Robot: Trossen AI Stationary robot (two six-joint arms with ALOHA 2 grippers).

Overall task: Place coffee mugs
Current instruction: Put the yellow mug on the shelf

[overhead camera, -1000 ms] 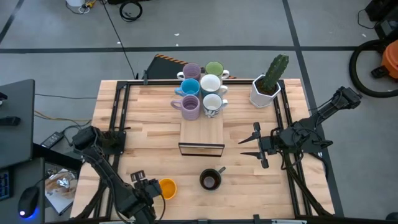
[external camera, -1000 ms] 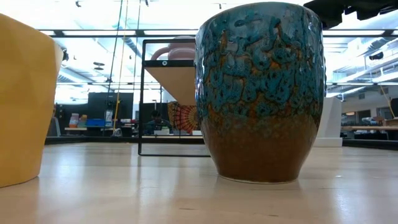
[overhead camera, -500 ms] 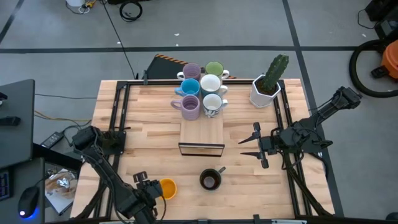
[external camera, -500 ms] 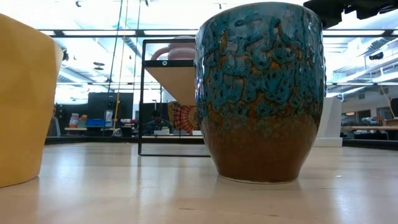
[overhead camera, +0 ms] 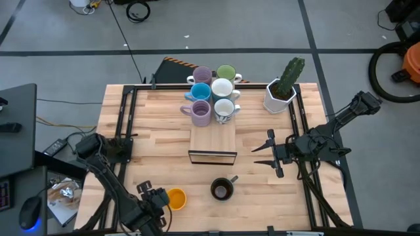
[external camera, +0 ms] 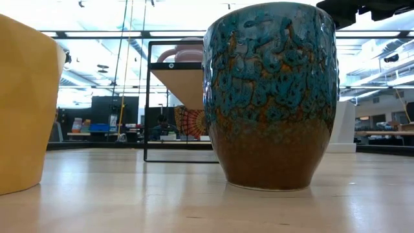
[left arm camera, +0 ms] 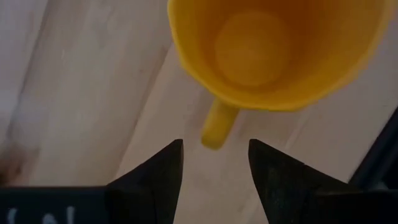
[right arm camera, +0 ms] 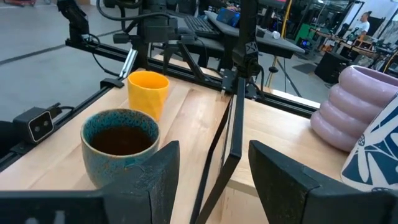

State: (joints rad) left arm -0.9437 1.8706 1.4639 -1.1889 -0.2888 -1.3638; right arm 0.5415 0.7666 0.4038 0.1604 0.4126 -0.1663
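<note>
Orange mug [overhead camera: 176, 198] sits upright at the near-left edge of the table [overhead camera: 157, 141], handle facing the left gripper [overhead camera: 152, 196]. Left claw's open, nothing in it, fingers [left arm camera: 152, 177] either side of the handle line w/ the handle tip just short of the gap. Black mug [overhead camera: 222, 189] stands near centre-front, just in front of the wooden stand [overhead camera: 212, 143]. Other six mugs are clustered at the back: two lilac [overhead camera: 201, 112], light blue [overhead camera: 200, 93], green [overhead camera: 226, 73], two white [overhead camera: 223, 88].

Right gripper [overhead camera: 268, 153] waits mid-right, jaws apart, empty, pointing toward the stand.

Our read: step in hand = grab the orange one. To do it well we'd:
- keep wrist centred on the handle, go fwd straight, no yaw
- close on the handle near the body, not the tip, else mug swings
- lift vertical before any sideways move; black mug is nearby
- watch the frame rail on the left arm's side

Risk imo: handle is thin and glazed, could slip or twist in the pinch.
</note>
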